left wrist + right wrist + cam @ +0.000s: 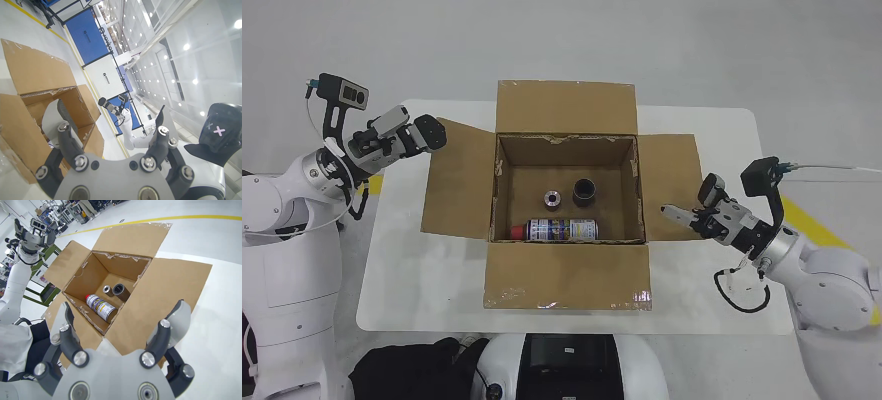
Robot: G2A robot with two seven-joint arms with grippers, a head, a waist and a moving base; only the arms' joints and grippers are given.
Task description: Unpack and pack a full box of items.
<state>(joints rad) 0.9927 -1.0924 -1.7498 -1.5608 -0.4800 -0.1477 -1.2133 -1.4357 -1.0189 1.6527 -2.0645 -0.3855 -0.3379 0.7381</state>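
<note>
- Right gripper (674, 213) (122, 305) first: jaws spread wide, nothing between them, poised over the cardboard flap that lies directly beneath it.
- Box (567, 275) (166, 279) (37, 64) next, sitting on the white table (392, 290) with all four flaps folded out. Its open mouth is just ahead of this gripper, past the flap's inner edge.
- Closest item to the right gripper is the spray can (560, 229) (100, 308), down on the box floor. It lies on its side along the wall nearest the robot, and its red cap points away from this gripper.
- A little farther in, beyond the can and apart from it, there's a dark cylinder (586, 188) (121, 292). It stands on end with its open top facing up.
- Just past that one, farther again from the right gripper, comes a small silver cylinder (553, 198) (107, 290). It is upright too, with a hole in its top, and the top view shows a narrow gap between the pair.
- Behind both cylinders rises the box's far wall, its torn upper edge showing in the right wrist view.
- Farthest of all, right across the box, is the left gripper (434, 133) (110, 106). It hangs above the table beside the outer corner of the opposite flap and is angled upward. Its jaws are parted and it is empty-handed, with the box just off to one side of it.
</note>
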